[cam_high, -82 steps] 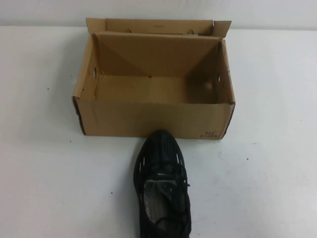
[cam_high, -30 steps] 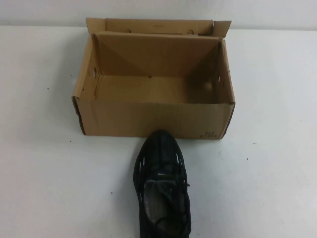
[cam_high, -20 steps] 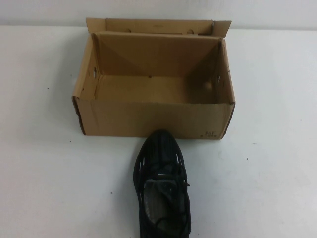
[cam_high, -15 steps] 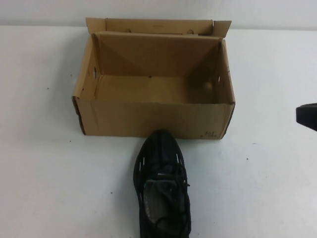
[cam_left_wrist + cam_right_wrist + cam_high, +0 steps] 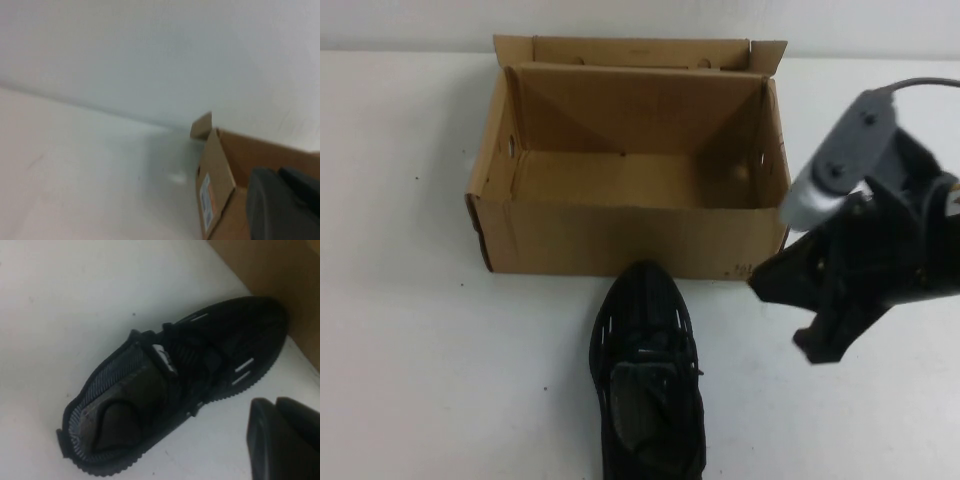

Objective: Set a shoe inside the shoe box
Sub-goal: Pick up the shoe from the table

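Observation:
The black knit shoe [image 5: 646, 375] lies on the white table, toe touching the front wall of the brown shoe box [image 5: 620, 238], heel toward the near edge. It also shows in the right wrist view [image 5: 170, 385], with grey insole and white-marked tongue tab. The box stands open and empty, flaps up at the back. My right gripper [image 5: 802, 322] hangs above the table just right of the shoe's toe, near the box's front right corner, holding nothing. My left gripper [image 5: 282, 206] is out of the high view, back from the box [image 5: 220, 172], toward the near left.
The white table [image 5: 410, 350] spreads to both sides of the box and shoe. A pale wall runs behind the box. The box end carries a small white and orange label [image 5: 206, 197].
My right arm has come in from the right edge and moved left and nearer, now beside the shoe's toe. Shoe and box have not moved.

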`<act>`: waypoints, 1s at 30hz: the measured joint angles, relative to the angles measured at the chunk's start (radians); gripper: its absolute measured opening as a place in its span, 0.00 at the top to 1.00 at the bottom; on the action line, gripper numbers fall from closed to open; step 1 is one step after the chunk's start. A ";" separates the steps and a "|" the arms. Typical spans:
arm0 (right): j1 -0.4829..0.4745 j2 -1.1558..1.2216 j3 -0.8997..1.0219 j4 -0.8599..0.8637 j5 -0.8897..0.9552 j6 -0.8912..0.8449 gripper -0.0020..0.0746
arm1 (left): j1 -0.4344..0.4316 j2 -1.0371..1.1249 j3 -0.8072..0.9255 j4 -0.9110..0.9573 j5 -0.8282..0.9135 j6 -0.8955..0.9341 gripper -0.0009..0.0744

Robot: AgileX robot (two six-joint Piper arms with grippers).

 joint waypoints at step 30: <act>0.374 0.489 -0.094 -0.541 -0.324 0.018 0.39 | 0.000 0.383 -0.135 -0.339 0.509 0.367 0.99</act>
